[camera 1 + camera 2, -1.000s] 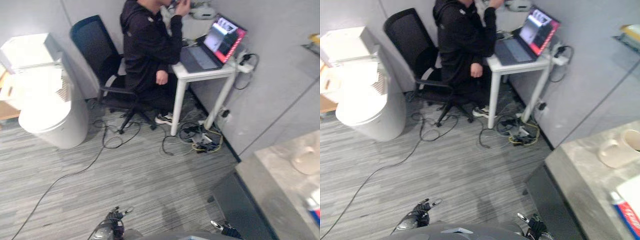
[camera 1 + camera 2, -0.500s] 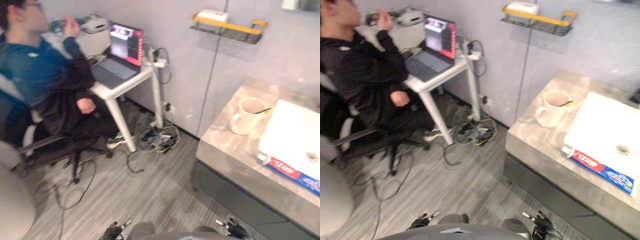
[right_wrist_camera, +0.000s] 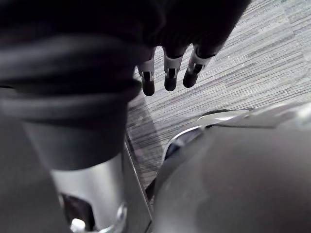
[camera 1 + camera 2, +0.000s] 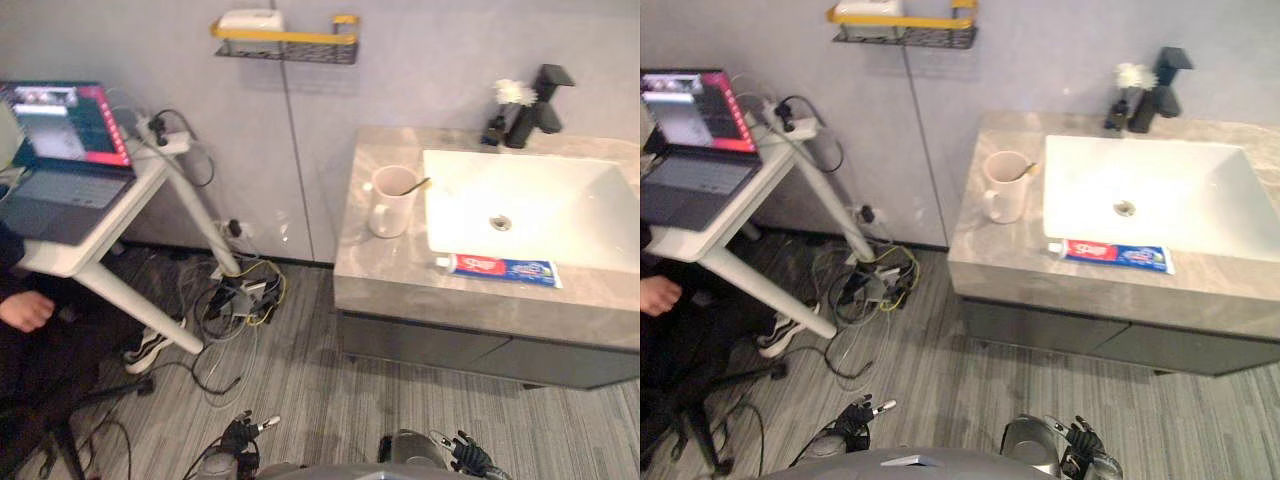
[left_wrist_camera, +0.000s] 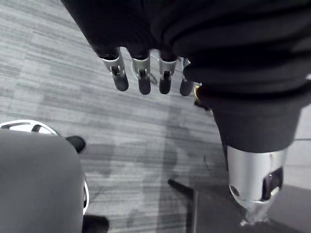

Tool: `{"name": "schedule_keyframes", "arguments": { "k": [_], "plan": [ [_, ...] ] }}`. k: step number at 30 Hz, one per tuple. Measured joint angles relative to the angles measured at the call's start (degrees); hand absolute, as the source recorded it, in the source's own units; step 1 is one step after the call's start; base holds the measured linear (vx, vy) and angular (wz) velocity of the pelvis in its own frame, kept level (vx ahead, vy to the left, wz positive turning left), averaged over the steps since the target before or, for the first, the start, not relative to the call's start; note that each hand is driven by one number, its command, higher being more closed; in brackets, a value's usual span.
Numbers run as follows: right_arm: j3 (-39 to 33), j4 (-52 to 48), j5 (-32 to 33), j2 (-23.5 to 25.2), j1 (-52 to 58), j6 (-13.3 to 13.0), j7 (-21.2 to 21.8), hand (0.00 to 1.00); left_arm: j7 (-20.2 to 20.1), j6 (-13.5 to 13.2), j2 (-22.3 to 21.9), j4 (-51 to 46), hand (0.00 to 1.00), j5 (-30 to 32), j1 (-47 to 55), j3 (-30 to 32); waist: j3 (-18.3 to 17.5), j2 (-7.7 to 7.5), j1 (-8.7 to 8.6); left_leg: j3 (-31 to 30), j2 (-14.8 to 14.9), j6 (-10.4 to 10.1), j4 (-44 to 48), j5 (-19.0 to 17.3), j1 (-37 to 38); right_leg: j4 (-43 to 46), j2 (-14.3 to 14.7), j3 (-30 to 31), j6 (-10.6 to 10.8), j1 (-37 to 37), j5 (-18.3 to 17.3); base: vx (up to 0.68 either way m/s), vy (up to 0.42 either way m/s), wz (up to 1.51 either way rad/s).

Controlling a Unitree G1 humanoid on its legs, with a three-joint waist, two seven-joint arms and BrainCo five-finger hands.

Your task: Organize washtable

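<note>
White desk (image 4: 685, 243) and cable tangle (image 4: 235, 295) left of washtable (image 4: 390, 272), mug (image 4: 390, 200) beside sink (image 4: 530, 215).

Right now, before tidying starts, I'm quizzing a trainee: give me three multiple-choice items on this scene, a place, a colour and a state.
1. Where is the toothpaste tube? A on the floor; B on the counter before the basin; C on the wall shelf.
2. What colour is the tap? A black; B gold; C white.
3. The robot's hands? A both shut on cloths; B left shut on a mug; C both open, empty.
1 B: it lies along the basin's front rim. 2 A: dark against the grey wall. 3 C: left hand and right hand hang straight-fingered, empty.
</note>
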Motion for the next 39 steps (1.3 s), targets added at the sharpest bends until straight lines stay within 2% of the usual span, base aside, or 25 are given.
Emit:
{"name": "schedule_keyframes", "arguments": {
  "k": [1, 2, 3, 5, 6, 7, 10, 12, 14, 16, 18, 20, 22, 24, 25, 26, 27, 28, 31, 34, 39],
  "plan": [
    [0.5, -0.1, 0.0, -0.2, -0.9, 0.0, 0.0, 0.0, -0.1, 0.0, -0.6, 0.1, 0.0, 0.0, 0.0, 0.0, 0.3, 0.27, -0.24, 1.1, 0.6, -0.5, -0.4, 0.3, -0.3, -4.6, 1.2, -0.8, 0.5, 1.3, -0.4, -0.06, -0.108, -0.47],
    [0.5, -0.2, -0.1, -0.6, -0.9, 0.1, 0.0, 0.0, -0.1, 0.1, -1.0, 0.2, 0.0, 0.0, -0.1, -0.1, 0.3, 1.12, -0.46, 1.2, 0.9, -0.7, -0.6, 0.7, -0.2, -4.8, 1.0, -2.0, 0.4, 1.6, -2.0, -0.03, -0.067, -0.23],
    [0.5, -0.2, -0.1, -0.9, 0.1, 0.1, -0.1, 0.0, -0.1, 0.1, -1.9, 0.1, 0.0, -0.1, -0.1, -0.3, 0.5, 0.95, -0.34, 1.0, 1.0, -1.1, -1.2, 1.0, 0.0, -5.1, -0.3, -6.6, 1.7, 2.7, -1.8, -0.02, -0.076, 0.01],
    [0.6, -0.2, -0.1, -0.8, 0.8, 0.2, 0.0, 0.0, -0.2, 0.1, -1.8, 0.3, 0.0, 0.0, -0.4, -0.8, 0.4, 1.01, -0.13, 0.3, 2.2, -1.7, -1.7, 1.4, -0.1, -9.0, 2.4, -6.6, 1.6, 4.3, 0.3, -0.06, -0.104, -0.01],
    [0.9, -0.5, -0.1, -0.7, 0.7, 0.2, 0.0, 0.0, -0.3, 0.1, -1.8, 0.2, 0.0, 0.0, -0.3, -0.5, 0.2, 0.99, 0.36, 0.0, 3.2, -1.9, -2.2, 1.5, -0.2, -14.3, 5.1, -6.4, 1.4, 5.9, 2.6, -0.01, -0.109, -0.31],
    [1.0, -0.9, -0.1, -0.1, 0.9, 0.2, 0.0, 0.0, -0.3, 0.1, -1.5, 0.2, 0.0, 0.0, -0.3, -0.2, -0.4, 0.48, 1.15, -0.4, 3.8, -2.3, -2.8, 1.8, -0.5, -19.6, 7.6, -6.0, 1.1, 7.3, 4.9, 0.03, -0.115, -0.37],
    [1.0, -0.9, -0.1, 0.9, 0.9, 0.2, 0.0, 0.0, -0.4, 0.2, -1.1, 0.4, 0.0, 0.0, -0.5, 0.1, -1.7, -1.21, 1.56, 0.0, 4.4, -3.4, -3.6, 2.5, -1.0, -27.4, 10.6, -4.9, 0.1, 9.4, 9.0, 0.08, -0.1, -0.19],
    [1.0, -0.8, -0.1, 1.3, 1.3, 0.2, 0.0, 0.0, -0.4, 0.2, -1.2, 0.5, 0.0, 0.0, -0.6, 0.9, -1.8, -1.88, 1.93, 1.0, 4.6, -3.4, -3.4, 2.5, 0.5, -29.1, 11.3, -3.9, -1.3, 11.0, 10.3, 0.14, -0.051, -0.25],
    [1.0, -0.8, -0.1, 1.6, 1.6, 0.2, 0.0, 0.0, -0.5, 0.3, -1.2, 0.8, 0.0, 0.0, -0.6, 1.7, -1.9, -2.11, 2.1, 1.1, 4.7, -3.3, -0.9, 2.4, 0.7, -29.2, 11.0, -3.0, -1.3, 12.4, 10.3, 0.12, -0.024, -0.25],
    [1.3, -0.8, -0.1, 1.7, 1.6, 0.1, 0.1, 0.0, -0.3, 0.2, -1.2, 0.6, 0.0, 0.0, -0.7, 2.3, -1.9, -2.49, 2.29, 1.0, 5.8, -2.8, 7.8, 0.8, -2.2, -28.9, 10.2, -2.3, -1.0, 13.0, 9.8, 0.04, -0.035, -0.18],
    [1.6, -0.9, -0.1, 1.1, 1.5, 0.0, 0.1, 0.0, 0.0, 0.1, -1.3, -1.0, 0.0, -0.1, -1.1, 2.3, -0.8, -1.39, 3.13, -1.3, 10.7, -2.5, 27.8, -0.1, -10.3, -27.3, 10.2, -1.5, -1.7, 13.6, 8.4, -0.05, -0.051, -0.21],
    [2.0, -0.6, -0.1, 0.0, 1.5, 0.1, 0.0, 0.0, 0.0, -0.2, -1.8, -1.7, 0.0, -0.5, -1.3, 2.2, 0.7, -0.35, 3.43, -5.6, 12.6, -2.5, 38.0, 0.0, -14.8, -25.6, 10.4, -1.6, -1.9, 14.8, 7.5, -0.1, -0.02, -0.17],
    [1.9, -0.6, -0.1, 0.1, 1.6, 0.0, 0.0, 0.0, 0.0, -0.2, -1.7, -1.7, 0.0, -1.1, -1.3, 2.2, 0.8, -0.45, 3.45, -6.4, 11.6, -2.4, 35.8, -0.5, -16.4, -25.4, 9.2, -1.3, -1.5, 15.8, 7.1, -0.16, 0.038, -0.1],
    [1.2, -0.6, -0.1, 0.3, 1.7, 0.0, 0.0, 0.0, 0.0, -0.3, -1.8, -1.6, 0.0, -1.1, -1.3, 2.2, 0.8, -0.81, 3.42, -7.0, 7.4, -3.3, 20.7, -0.3, -16.1, -25.4, 7.1, -1.4, 0.0, 15.5, 6.5, -0.25, 0.111, 0.06],
    [1.1, -0.7, -0.1, 0.0, 2.2, 0.0, 0.1, 0.0, 0.0, -0.3, -1.9, -1.5, 0.0, -1.1, -1.1, 2.3, 0.4, -0.14, 3.45, -7.6, 6.1, -2.6, 11.1, 2.0, -15.6, -25.6, 7.1, -1.2, 1.1, 14.9, 5.8, -0.19, 0.137, 0.05],
    [1.1, -0.7, -0.1, -0.3, 2.2, 0.0, 0.1, 0.0, 0.0, -0.3, -2.0, -1.5, 0.0, -1.1, -1.0, 2.5, 0.1, 0.36, 3.63, -7.9, 5.9, -1.7, 8.3, 3.5, -15.7, -25.5, 7.3, -1.1, 1.6, 14.6, 5.7, -0.06, 0.17, -0.09],
    [0.8, -0.7, -0.2, -0.2, 2.2, 0.0, 0.0, 0.0, 0.0, -0.3, -2.0, -1.5, 0.0, -1.1, -1.0, 3.7, 0.0, 0.49, 4.21, -8.3, 5.4, -0.6, 7.0, 7.1, -15.3, -25.4, 7.2, -0.3, 2.7, 14.6, 5.6, 0.1, 0.15, -0.23],
    [0.8, -0.7, -0.3, 0.4, 2.3, 0.0, 0.0, 0.0, 0.0, -0.1, -1.5, -1.4, 0.0, -1.1, -1.0, 4.8, -0.5, -0.48, 4.43, -7.5, 4.2, -0.7, 5.4, 7.1, -14.2, -25.8, 6.2, 0.4, 3.9, 14.9, 6.0, 0.15, 0.136, -0.21],
    [0.7, -0.7, -0.5, 2.0, 2.4, 0.0, 0.1, 0.0, -0.1, 0.2, -0.7, -0.5, 0.0, -1.0, -1.0, 5.2, -2.0, -2.87, 4.33, -6.1, 0.8, 0.1, 0.5, 7.9, -12.0, -25.7, 3.4, 1.0, 5.2, 14.4, 6.3, 0.22, 0.094, -0.08],
    [0.7, -0.8, -0.6, 2.3, 2.3, 0.0, 0.2, 0.0, -0.1, 0.3, -0.4, 0.1, 0.0, -0.9, -1.0, 4.9, -2.5, -3.05, 4.31, -5.1, -1.8, 0.4, -2.4, 8.2, -9.5, -25.1, 1.6, 1.8, 6.5, 14.8, 5.5, 0.24, 0.058, -0.1],
    [0.7, -0.9, -0.6, 2.4, 2.0, 0.1, 0.2, 0.0, 0.0, 0.3, -0.6, 0.2, 0.0, -1.0, -1.1, 3.7, -2.8, -2.94, 4.38, -4.8, -2.9, 0.5, -4.0, 8.2, -8.1, -24.5, 0.7, 2.4, 6.9, 14.9, 5.2, 0.15, -0.009, -0.05]
  ]
}}
